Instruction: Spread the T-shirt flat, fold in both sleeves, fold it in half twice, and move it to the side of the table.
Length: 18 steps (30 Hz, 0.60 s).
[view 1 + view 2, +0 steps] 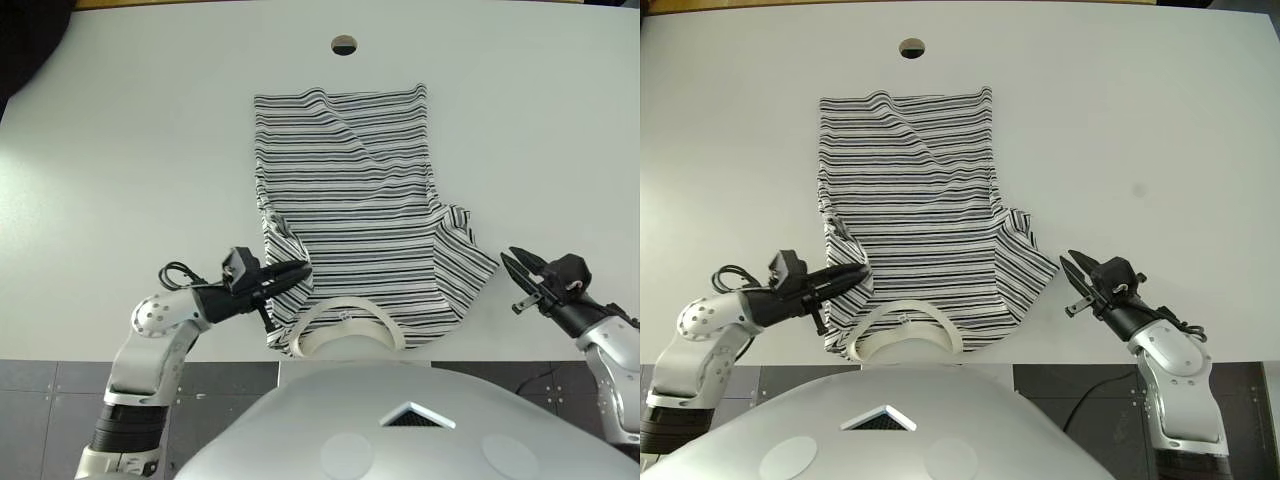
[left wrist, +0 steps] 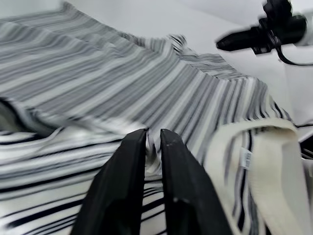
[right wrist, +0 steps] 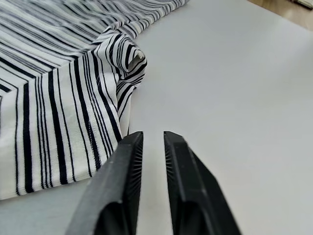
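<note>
The striped T-shirt (image 1: 350, 190) lies on the white table (image 1: 120, 150), its cream collar (image 1: 345, 318) at the near edge and its hem far from me. The shirt's left side is folded inward, while the right sleeve (image 1: 468, 255) still sticks out sideways. My left gripper (image 1: 303, 269) is at the shirt's left shoulder beside the collar. In the left wrist view its fingers (image 2: 129, 166) are slightly apart just over the striped cloth (image 2: 98, 125). My right gripper (image 1: 508, 256) hovers over bare table just right of the sleeve. Its fingers (image 3: 176, 161) are nearly together with nothing between them.
A round cable hole (image 1: 343, 45) sits in the table beyond the shirt's hem. Wide bare table lies to the left and right of the shirt. The table's front edge (image 1: 60, 358) runs just below both grippers.
</note>
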Each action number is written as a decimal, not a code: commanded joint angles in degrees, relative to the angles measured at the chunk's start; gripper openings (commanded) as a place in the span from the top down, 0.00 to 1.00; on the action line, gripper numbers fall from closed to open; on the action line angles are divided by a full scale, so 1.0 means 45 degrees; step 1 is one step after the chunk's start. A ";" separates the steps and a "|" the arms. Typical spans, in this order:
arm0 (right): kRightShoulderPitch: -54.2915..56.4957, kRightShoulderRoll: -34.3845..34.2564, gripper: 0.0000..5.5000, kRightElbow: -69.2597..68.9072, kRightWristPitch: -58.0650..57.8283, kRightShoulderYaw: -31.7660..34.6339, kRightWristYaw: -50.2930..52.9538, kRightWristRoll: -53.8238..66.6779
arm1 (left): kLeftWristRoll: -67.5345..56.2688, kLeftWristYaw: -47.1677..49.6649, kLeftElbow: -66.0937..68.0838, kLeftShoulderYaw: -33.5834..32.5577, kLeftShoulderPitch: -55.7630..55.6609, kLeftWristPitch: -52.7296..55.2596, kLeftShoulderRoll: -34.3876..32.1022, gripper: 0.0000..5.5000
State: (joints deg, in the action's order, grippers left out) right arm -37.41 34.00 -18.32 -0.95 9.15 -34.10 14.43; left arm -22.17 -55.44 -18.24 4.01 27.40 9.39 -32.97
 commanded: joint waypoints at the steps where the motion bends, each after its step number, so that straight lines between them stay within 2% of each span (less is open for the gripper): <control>1: -0.0082 -0.0157 0.73 -0.0330 -0.0917 0.0309 -0.0285 0.0844 | 0.0868 0.0198 0.0187 0.0671 0.0191 -0.0345 -0.0106 0.79; 5: 0.0028 -0.0483 0.72 -0.0356 -0.1638 0.0273 -0.0289 0.1381 | 0.1714 0.0502 0.0641 0.1099 0.0201 -0.0674 -0.0095 0.69; 13: 0.0379 -0.0497 0.72 0.0546 -0.2205 -0.1030 -0.0583 0.0472 | 0.1484 0.1011 0.0460 0.0600 0.0498 -0.1396 0.0103 0.69; 18: 0.0238 0.0019 0.89 0.1336 -0.2308 -0.1393 -0.0981 -0.0005 | 0.0965 0.2159 0.0576 -0.0741 -0.0054 -0.1975 0.0841 0.68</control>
State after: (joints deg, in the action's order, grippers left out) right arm -34.56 32.82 -16.06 -8.11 4.80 -38.24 17.65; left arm -17.75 -47.96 -16.01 2.60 28.59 1.80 -30.23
